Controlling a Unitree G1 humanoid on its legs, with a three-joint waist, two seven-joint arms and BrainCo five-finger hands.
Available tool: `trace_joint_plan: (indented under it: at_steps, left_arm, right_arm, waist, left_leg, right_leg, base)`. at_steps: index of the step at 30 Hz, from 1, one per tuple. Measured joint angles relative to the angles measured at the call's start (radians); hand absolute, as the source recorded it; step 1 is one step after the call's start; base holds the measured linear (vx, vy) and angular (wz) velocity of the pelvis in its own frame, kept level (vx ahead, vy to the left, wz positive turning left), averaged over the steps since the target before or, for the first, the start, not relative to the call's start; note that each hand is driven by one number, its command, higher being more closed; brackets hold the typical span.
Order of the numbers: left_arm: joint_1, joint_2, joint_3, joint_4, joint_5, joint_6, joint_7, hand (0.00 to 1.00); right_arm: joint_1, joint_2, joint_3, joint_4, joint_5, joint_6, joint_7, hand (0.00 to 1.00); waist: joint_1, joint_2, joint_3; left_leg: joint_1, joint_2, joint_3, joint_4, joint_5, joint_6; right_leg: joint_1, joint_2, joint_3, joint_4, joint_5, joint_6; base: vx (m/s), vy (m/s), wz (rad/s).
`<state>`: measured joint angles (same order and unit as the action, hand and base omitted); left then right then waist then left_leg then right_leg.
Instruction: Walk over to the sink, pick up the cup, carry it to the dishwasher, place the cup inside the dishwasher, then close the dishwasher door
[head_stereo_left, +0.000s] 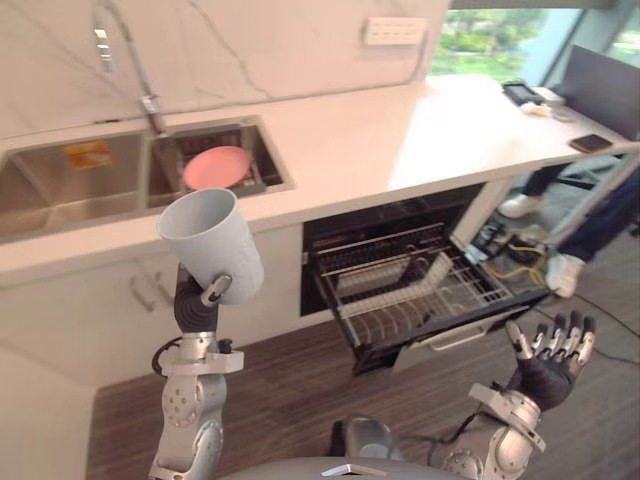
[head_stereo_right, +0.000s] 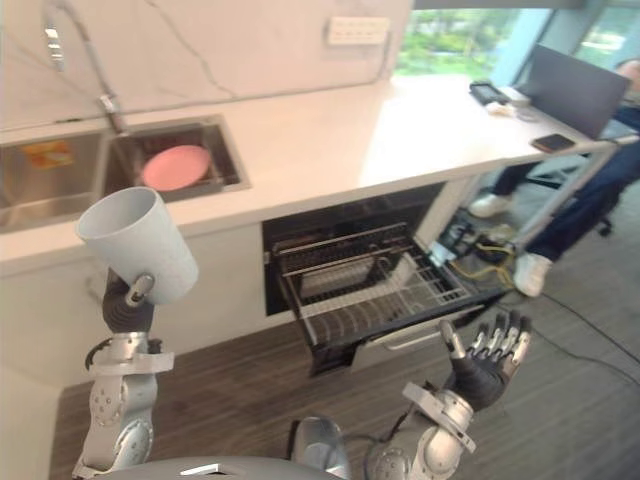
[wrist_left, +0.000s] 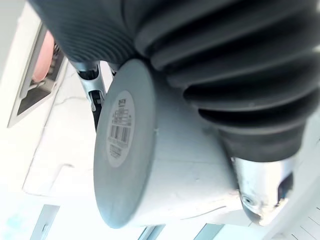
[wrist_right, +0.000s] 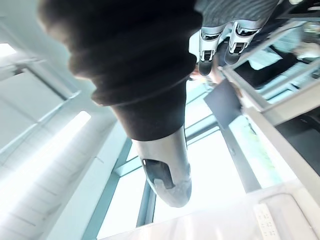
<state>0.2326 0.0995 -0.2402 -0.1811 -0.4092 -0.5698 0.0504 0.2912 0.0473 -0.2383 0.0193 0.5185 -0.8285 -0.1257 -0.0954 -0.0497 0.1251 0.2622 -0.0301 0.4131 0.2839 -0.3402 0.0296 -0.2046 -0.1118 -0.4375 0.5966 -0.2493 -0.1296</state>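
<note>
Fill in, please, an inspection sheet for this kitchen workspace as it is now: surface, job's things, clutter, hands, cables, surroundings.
Surface: white stone countertop with a steel double sink set in it.
Job's things: pale grey plastic cup, tilted, held up before the counter; black dishwasher open, its wire rack pulled out.
Clutter: round pink plate in the right basin; dark phone near the counter's far end.
Hands: left hand shut on the cup; right hand open, empty, fingers spread.
Cables: tangle of cables on the floor beside the dishwasher.
Surroundings: person's legs in white shoes; wood-pattern floor.
</note>
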Motion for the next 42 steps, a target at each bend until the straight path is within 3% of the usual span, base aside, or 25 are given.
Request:
trace_joint_plan:
  at_steps: [1, 3, 4, 5, 7, 10, 12, 14, 16, 18, 19, 20, 22, 26, 28, 31, 32, 34, 36, 37, 39, 41, 42]
  left_arm:
    - [-0.004, -0.009, -0.003, 0.017, 0.001, 0.003, 0.003, 1.00]
    - [-0.015, -0.001, -0.034, 0.034, 0.004, 0.004, 0.010, 1.00]
    - [-0.021, -0.008, -0.054, 0.034, 0.025, 0.003, 0.012, 1.00]
    - [-0.021, -0.017, -0.068, 0.034, 0.046, 0.003, 0.014, 1.00]
    - [-0.017, -0.020, -0.083, 0.036, 0.063, 0.003, 0.030, 1.00]
    - [-0.029, -0.016, -0.129, 0.036, 0.102, 0.006, 0.055, 1.00]
    - [-0.021, -0.020, -0.163, 0.036, 0.121, 0.006, 0.066, 1.00]
    - [0.002, -0.023, -0.177, 0.036, 0.137, 0.005, 0.069, 1.00]
    - [0.006, -0.023, -0.175, 0.036, 0.139, 0.004, 0.066, 1.00]
    - [0.010, -0.027, -0.167, 0.037, 0.139, 0.000, 0.055, 1.00]
    - [0.010, -0.032, -0.166, 0.036, 0.141, -0.004, 0.049, 1.00]
    - [0.011, -0.040, -0.163, 0.036, 0.151, -0.006, 0.050, 1.00]
    - [0.008, -0.035, -0.159, 0.033, 0.158, -0.010, 0.051, 1.00]
    - [-0.038, -0.018, -0.158, 0.033, 0.163, -0.010, 0.093, 1.00]
    - [-0.043, -0.018, -0.160, 0.033, 0.185, -0.005, 0.120, 1.00]
    - [-0.048, -0.019, -0.178, 0.033, 0.284, -0.002, 0.218, 1.00]
    - [-0.053, -0.020, -0.185, 0.033, 0.338, 0.002, 0.265, 1.00]
    - [-0.073, -0.020, -0.185, 0.033, 0.403, 0.018, 0.325, 1.00]
    - [-0.121, -0.016, -0.177, 0.033, 0.437, 0.047, 0.378, 1.00]
    - [-0.163, -0.012, -0.174, 0.035, 0.446, 0.076, 0.404, 1.00]
    - [-0.208, -0.008, -0.174, 0.037, 0.455, 0.107, 0.427, 1.00]
    - [-0.228, -0.007, -0.170, 0.037, 0.460, 0.121, 0.451, 1.00]
    - [-0.241, -0.005, -0.166, 0.037, 0.468, 0.136, 0.472, 1.00]
  right_arm:
    - [-0.012, -0.010, 0.016, -0.028, -0.019, 0.001, -0.010, 0.00]
    - [-0.031, -0.011, 0.033, -0.049, -0.019, 0.003, -0.007, 0.00]
    - [-0.041, -0.021, 0.042, -0.048, -0.018, 0.012, -0.007, 0.00]
    - [-0.053, -0.031, 0.054, -0.050, -0.018, 0.026, -0.007, 0.00]
    - [-0.061, -0.032, 0.076, -0.053, -0.018, 0.044, -0.008, 0.00]
    - [-0.050, -0.031, 0.118, -0.088, -0.018, 0.078, -0.008, 0.00]
    - [-0.050, -0.039, 0.120, -0.130, -0.016, 0.094, 0.003, 0.00]
    - [-0.058, -0.064, 0.120, -0.129, -0.011, 0.102, 0.049, 0.00]
    - [-0.063, -0.082, 0.125, -0.129, 0.019, 0.126, 0.103, 0.00]
    - [-0.071, -0.100, 0.132, -0.127, 0.049, 0.162, 0.150, 0.00]
    - [-0.071, -0.119, 0.142, -0.126, 0.068, 0.186, 0.189, 0.00]
    - [-0.070, -0.138, 0.149, -0.126, 0.085, 0.220, 0.232, 0.00]
    - [-0.067, -0.134, 0.165, -0.121, 0.093, 0.276, 0.274, 0.00]
    - [-0.076, -0.134, 0.213, -0.139, 0.092, 0.373, 0.313, 0.00]
    - [-0.082, -0.135, 0.228, -0.170, 0.092, 0.387, 0.309, 0.00]
    - [-0.121, -0.135, 0.264, -0.192, 0.094, 0.408, 0.292, 0.00]
    - [-0.141, -0.135, 0.288, -0.193, 0.101, 0.418, 0.295, 0.00]
    - [-0.186, -0.134, 0.341, -0.193, 0.115, 0.422, 0.302, 0.00]
    - [-0.233, -0.132, 0.406, -0.196, 0.123, 0.423, 0.332, 0.00]
    - [-0.252, -0.130, 0.442, -0.197, 0.123, 0.423, 0.342, 0.00]
    - [-0.268, -0.133, 0.481, -0.198, 0.123, 0.424, 0.346, 0.00]
    - [-0.308, -0.138, 0.519, -0.197, 0.121, 0.441, 0.345, 0.00]
    - [-0.362, -0.139, 0.543, -0.198, 0.120, 0.455, 0.341, 0.00]
  waist:
    - [0.015, 0.024, 0.009]
    - [0.014, 0.028, 0.014]
    - [0.013, 0.039, 0.014]
    - [0.023, 0.061, 0.014]
    - [0.038, 0.072, 0.008]
    - [0.035, 0.066, 0.013]
    - [0.048, 0.070, 0.027]
    - [0.078, 0.085, 0.018]
    - [0.086, 0.082, 0.016]
    - [0.086, 0.079, 0.014]
    - [0.085, 0.085, 0.010]
    - [0.085, 0.099, 0.002]
    - [0.085, 0.089, -0.011]
    - [0.094, 0.024, -0.012]
    - [0.095, 0.022, -0.013]
    - [0.096, 0.019, -0.011]
    - [0.097, 0.025, -0.010]
    - [0.110, 0.036, -0.013]
    - [0.121, 0.023, -0.015]
    - [0.121, 0.010, -0.013]
    - [0.113, 0.010, -0.014]
    - [0.113, 0.014, -0.014]
    - [0.118, 0.015, -0.014]
  left_leg:
    - [-0.029, 0.031, -0.016, 0.090, -0.012, -0.013]
    - [-0.051, 0.039, -0.058, 0.045, -0.028, -0.032]
    - [-0.051, 0.052, -0.070, -0.035, 0.007, -0.022]
    - [-0.053, 0.075, -0.091, -0.070, 0.047, -0.042]
    - [-0.052, 0.081, -0.080, -0.046, 0.031, -0.039]
    - [-0.155, 0.107, -0.076, 0.221, 0.035, -0.034]
    - [-0.288, 0.163, -0.107, 0.557, 0.103, -0.041]
    - [-0.329, 0.167, -0.155, 0.600, 0.058, -0.046]
    - [-0.348, 0.144, -0.222, 0.470, 0.016, -0.048]
    - [-0.343, 0.105, -0.306, 0.247, 0.017, -0.054]
    - [-0.319, 0.092, -0.354, 0.087, 0.060, -0.058]
    - [-0.302, 0.100, -0.361, -0.018, 0.181, -0.071]
    - [-0.270, 0.077, -0.324, -0.050, 0.217, -0.061]
    - [-0.227, 0.017, -0.298, -0.105, 0.234, -0.034]
    - [-0.206, 0.009, -0.287, -0.125, 0.234, -0.022]
    - [-0.186, 0.012, -0.235, -0.130, 0.222, -0.001]
    - [-0.178, 0.029, -0.196, -0.132, 0.221, -0.002]
    - [-0.173, 0.066, -0.125, -0.132, 0.217, -0.009]
    - [-0.178, 0.087, -0.071, -0.127, 0.211, -0.018]
    - [-0.181, 0.092, -0.052, -0.118, 0.206, -0.026]
    - [-0.192, 0.106, -0.050, -0.089, 0.187, -0.036]
    - [-0.200, 0.119, -0.042, -0.070, 0.173, -0.052]
    - [-0.218, 0.135, -0.035, -0.052, 0.169, -0.059]
  right_leg:
    - [0.056, 0.029, -0.022, -0.082, 0.011, -0.029]
    - [0.097, 0.053, -0.014, -0.170, 0.047, -0.022]
    - [0.111, 0.070, 0.002, -0.189, 0.049, -0.021]
    - [0.116, 0.100, 0.037, -0.196, 0.044, -0.005]
    - [0.118, 0.114, 0.066, -0.208, 0.037, 0.014]
    - [0.142, 0.105, 0.089, -0.238, 0.020, 0.038]
    - [0.202, 0.108, 0.123, -0.260, 0.020, 0.041]
    - [0.226, 0.108, 0.174, -0.273, 0.024, 0.043]
    - [0.239, 0.096, 0.215, -0.299, 0.039, 0.063]
    - [0.237, 0.074, 0.267, -0.323, 0.068, 0.100]
    - [0.235, 0.067, 0.295, -0.341, 0.080, 0.119]
    - [0.233, 0.069, 0.321, -0.353, 0.085, 0.142]
    - [0.254, 0.046, 0.348, -0.388, 0.105, 0.179]
    - [0.281, -0.011, 0.371, -0.440, 0.126, 0.206]
    - [0.280, -0.020, 0.373, -0.428, 0.126, 0.206]
    - [0.272, -0.026, 0.341, -0.435, 0.133, 0.209]
    - [0.275, -0.041, 0.278, -0.451, 0.120, 0.157]
    - [0.266, -0.080, 0.109, -0.447, 0.115, 0.091]
    - [0.240, -0.103, 0.048, -0.446, 0.157, 0.074]
    - [0.228, -0.110, 0.040, -0.445, 0.207, 0.077]
    - [0.226, -0.105, 0.042, -0.438, 0.218, 0.103]
    - [0.229, -0.091, 0.047, -0.460, 0.234, 0.155]
    - [0.241, -0.070, 0.049, -0.520, 0.270, 0.196]
  base:
    - [0.43, 0.023, -1.34]
    - [0.24, -0.016, -0.96]
    - [0.10, -0.033, -0.76]
    - [0.10, -0.017, -0.96]
    - [0.10, 0.036, -0.67]
    - [0.05, 0.052, -0.16]
    - [0.14, 0.126, -0.32]
    - [0.18, 0.153, -0.80]
    - [0.18, 0.149, -0.75]
    - [0.17, 0.172, -0.63]
    - [0.17, 0.236, -0.73]
    - [0.17, 0.246, -0.62]
    - [0.20, 0.294, -0.41]
    - [0.08, 0.215, -0.09]
    - [0.01, 0.104, -0.19]
    - [-0.04, 0.051, -0.52]
    - [-0.07, 0.025, -0.83]
    - [-0.10, 0.034, -1.20]
    - [-0.12, 0.001, -1.09]
    - [-0.08, -0.029, -0.51]
    - [-0.07, -0.070, -0.25]
    - [-0.05, -0.083, -0.17]
    - [-0.04, -0.079, -0.19]
